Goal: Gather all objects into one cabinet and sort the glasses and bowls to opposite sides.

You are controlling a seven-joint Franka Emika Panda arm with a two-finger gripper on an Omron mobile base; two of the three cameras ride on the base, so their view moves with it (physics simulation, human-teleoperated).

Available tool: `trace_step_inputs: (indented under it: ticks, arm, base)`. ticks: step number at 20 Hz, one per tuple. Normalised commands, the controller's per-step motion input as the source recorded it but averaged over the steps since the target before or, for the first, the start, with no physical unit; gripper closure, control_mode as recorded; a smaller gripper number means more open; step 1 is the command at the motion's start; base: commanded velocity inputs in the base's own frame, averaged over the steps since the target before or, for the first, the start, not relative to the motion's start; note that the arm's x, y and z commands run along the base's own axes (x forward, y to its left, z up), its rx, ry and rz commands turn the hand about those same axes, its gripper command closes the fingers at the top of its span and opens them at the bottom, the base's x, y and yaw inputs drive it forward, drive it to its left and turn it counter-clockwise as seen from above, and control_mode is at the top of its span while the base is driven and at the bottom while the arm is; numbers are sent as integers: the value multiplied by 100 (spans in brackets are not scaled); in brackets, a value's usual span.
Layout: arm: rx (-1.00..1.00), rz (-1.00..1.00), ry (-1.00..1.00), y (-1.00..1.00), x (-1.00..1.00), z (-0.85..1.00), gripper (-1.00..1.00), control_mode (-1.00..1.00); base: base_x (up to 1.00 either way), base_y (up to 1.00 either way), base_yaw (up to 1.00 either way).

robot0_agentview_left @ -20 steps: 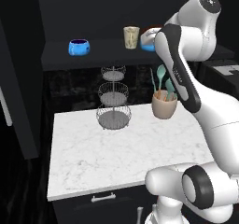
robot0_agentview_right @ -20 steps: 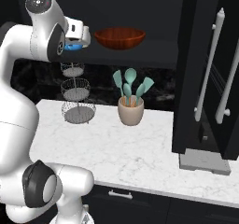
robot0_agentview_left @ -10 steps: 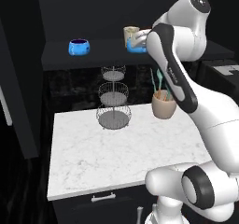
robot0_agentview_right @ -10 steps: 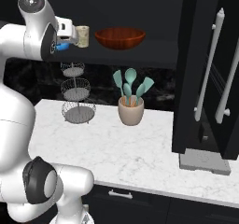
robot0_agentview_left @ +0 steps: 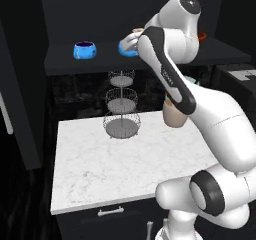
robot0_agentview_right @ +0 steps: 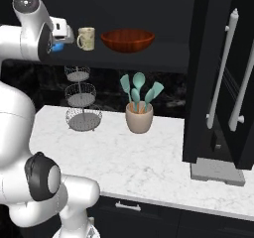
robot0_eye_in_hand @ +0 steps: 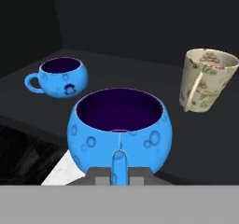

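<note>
Nearly sorted: gripper (robot0_eye_in_hand: 119,171) clamped on near blue bowl (robot0_eye_in_hand: 119,125); second blue bowl (robot0_eye_in_hand: 62,76) at ten o'clock, tumbler (robot0_eye_in_hand: 205,80) at two; release pending.

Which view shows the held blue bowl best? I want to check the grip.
The hand view: the nearer blue bowl sits centred, its handle between the shut gripper. The left base view shows a sliver behind the arm; the right base view, a blue patch.

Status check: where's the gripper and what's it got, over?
Gripper shut on near blue bowl's handle, near the shelf's middle. Second blue bowl beyond, cream tumbler alongside. Nothing blocking.
</note>
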Motion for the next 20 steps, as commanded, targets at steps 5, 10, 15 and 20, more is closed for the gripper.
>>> trace_step_inputs:
  ticks: [5,10,15,20]
  arm:
    - [0,0,0,26,38,0,100,-100]
    - [0,0,0,0,58,-5,100,-100]
    - [0,0,-8,9,58,-21,100,-100]
    - [0,0,-8,33,60,-17,100,-100]
  base:
    - [0,0,0]
    - [0,0,0]
    - [0,0,0]
    - [0,0,0]
